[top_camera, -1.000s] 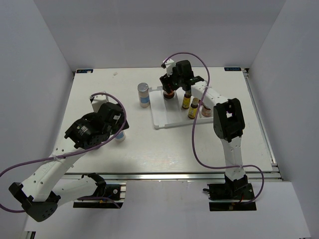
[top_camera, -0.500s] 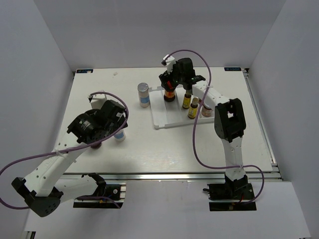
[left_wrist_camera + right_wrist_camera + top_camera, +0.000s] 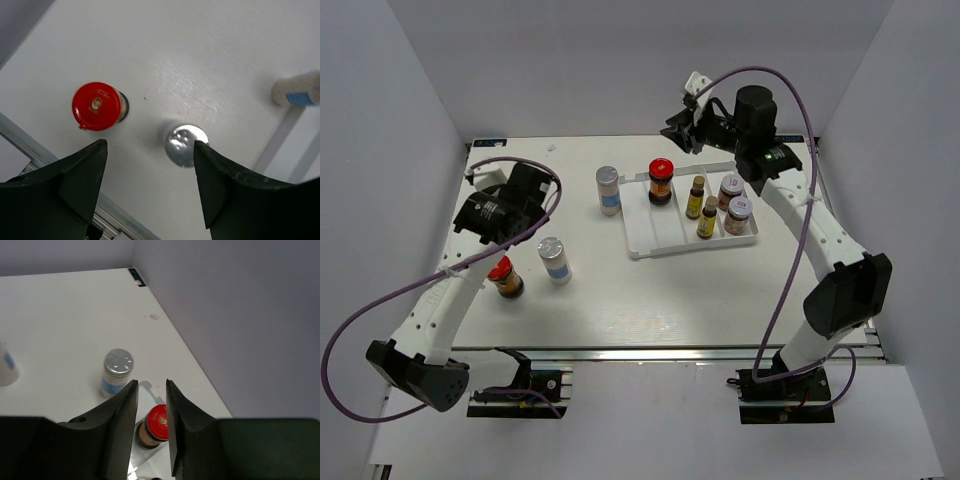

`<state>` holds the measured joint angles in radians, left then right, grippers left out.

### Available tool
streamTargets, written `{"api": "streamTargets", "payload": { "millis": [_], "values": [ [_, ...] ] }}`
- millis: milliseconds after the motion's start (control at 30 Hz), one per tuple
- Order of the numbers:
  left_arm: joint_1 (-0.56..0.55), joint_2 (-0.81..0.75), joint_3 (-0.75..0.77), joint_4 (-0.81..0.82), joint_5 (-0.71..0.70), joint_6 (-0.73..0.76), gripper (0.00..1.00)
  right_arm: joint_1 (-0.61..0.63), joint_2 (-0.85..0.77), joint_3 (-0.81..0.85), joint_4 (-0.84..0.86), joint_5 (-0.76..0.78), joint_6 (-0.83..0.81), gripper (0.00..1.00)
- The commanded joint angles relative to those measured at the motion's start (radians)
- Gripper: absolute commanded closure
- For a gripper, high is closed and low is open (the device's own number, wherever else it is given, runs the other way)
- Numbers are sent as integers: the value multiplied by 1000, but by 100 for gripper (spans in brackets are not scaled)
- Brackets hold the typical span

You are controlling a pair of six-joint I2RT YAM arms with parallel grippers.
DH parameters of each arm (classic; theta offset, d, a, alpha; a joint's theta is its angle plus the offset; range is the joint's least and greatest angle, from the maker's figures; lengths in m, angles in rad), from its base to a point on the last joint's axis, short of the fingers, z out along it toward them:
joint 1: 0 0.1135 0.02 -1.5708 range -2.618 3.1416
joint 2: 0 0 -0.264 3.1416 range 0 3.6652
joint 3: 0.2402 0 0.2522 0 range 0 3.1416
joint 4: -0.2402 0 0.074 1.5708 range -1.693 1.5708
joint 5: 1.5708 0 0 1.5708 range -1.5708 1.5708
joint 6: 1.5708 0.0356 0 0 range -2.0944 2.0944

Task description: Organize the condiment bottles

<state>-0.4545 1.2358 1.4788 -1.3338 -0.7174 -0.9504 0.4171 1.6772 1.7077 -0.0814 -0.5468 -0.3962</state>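
Probably the shaker point(image 3: 186, 145) was light, rigid, slick; grip mid-body. Left end effector point(image 3: 150, 146) gaped wide, right end effector point(image 3: 151, 386) narrow, both empty.

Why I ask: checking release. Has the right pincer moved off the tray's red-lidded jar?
Yes: the right pincer left the red-lidded jar, retreating beyond the far edge of the tray.

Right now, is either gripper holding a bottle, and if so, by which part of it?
Nothing is held. The left gripper is wide open and empty. The right gripper shows only a narrow, empty gap.
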Motion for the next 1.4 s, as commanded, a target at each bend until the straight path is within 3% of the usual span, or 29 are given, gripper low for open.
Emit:
{"api": "streamTargets", "payload": {
  "millis": [0,133,167,300,400,533,967,1367],
  "values": [
    [159,-9,3,28,48,38,21,2,-4,-101,-17,-126,52,67],
    [285,-38,-66,91,154,70,27,2,-25,-161,-29,-137,88,56],
    [301,-47,-78,94,160,73,27,2,-28,-169,-34,-136,92,48],
    [433,-76,-201,139,281,99,10,2,-45,-210,-41,-119,112,32],
    [453,-99,-293,186,344,113,9,2,-57,-240,-40,-108,117,26],
    [453,-113,-351,192,351,105,2,0,-65,-255,-38,-90,122,24],
    [545,-70,-512,350,401,180,2,-1,-88,-289,-37,-70,138,23],
    [563,1,-528,459,392,196,27,-8,-103,-306,-54,-54,115,22]
  ]
}}
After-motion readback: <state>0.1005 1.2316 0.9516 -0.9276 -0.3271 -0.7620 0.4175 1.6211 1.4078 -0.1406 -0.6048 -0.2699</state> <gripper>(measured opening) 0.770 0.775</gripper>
